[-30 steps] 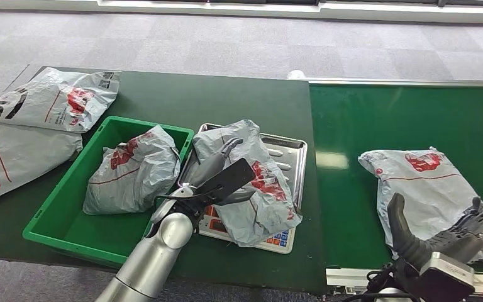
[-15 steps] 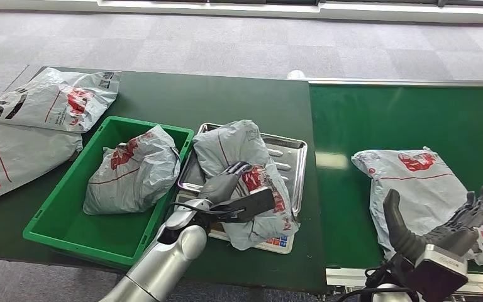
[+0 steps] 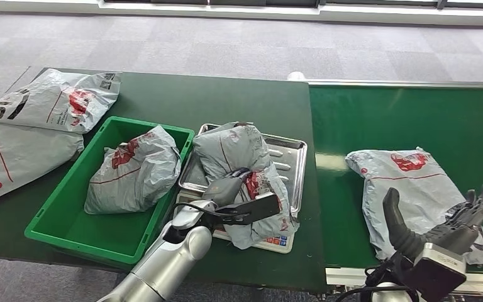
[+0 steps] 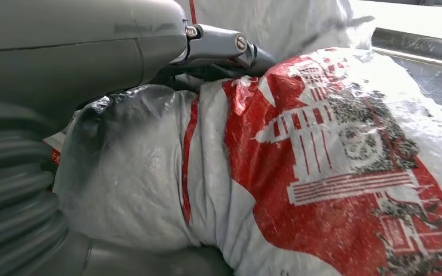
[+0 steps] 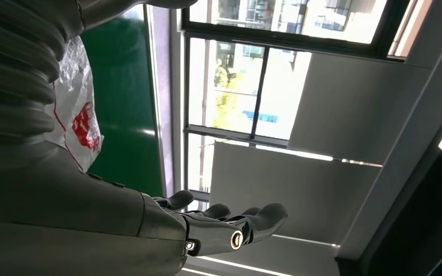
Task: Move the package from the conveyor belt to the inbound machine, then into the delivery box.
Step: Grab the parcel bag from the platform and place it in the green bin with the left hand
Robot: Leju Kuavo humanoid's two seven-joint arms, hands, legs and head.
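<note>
Our left hand (image 3: pixel 234 196) has its fingers (image 4: pixel 221 45) wrapped over the middle of the grey package (image 3: pixel 242 170), thumb under and the darker fingers on top, clamped on the crumpled plastic. That package lies on the steel tray of the inbound machine (image 3: pixel 287 165), at about six o'clock in the head view, its near end hanging over the keypad at the front.

The green delivery box (image 3: pixel 69 217) sits just beside the tray at nine o'clock, with one bagged parcel (image 3: pixel 135 176) already in it.

Our right hand (image 3: pixel 453 226) hovers at four o'clock with its fingers spread apart, palm up and holding nothing, just over the near corner of the next package (image 3: pixel 409 185) on the conveyor belt (image 3: pixel 409 119).

We judge the step in hand is the lift from tray to box. To do it well we should keep the squeeze firm, since the film is slack and slippery, raise the bag high enough that its sagging far end clears the box wall, and set it into the free space nearest us
</note>
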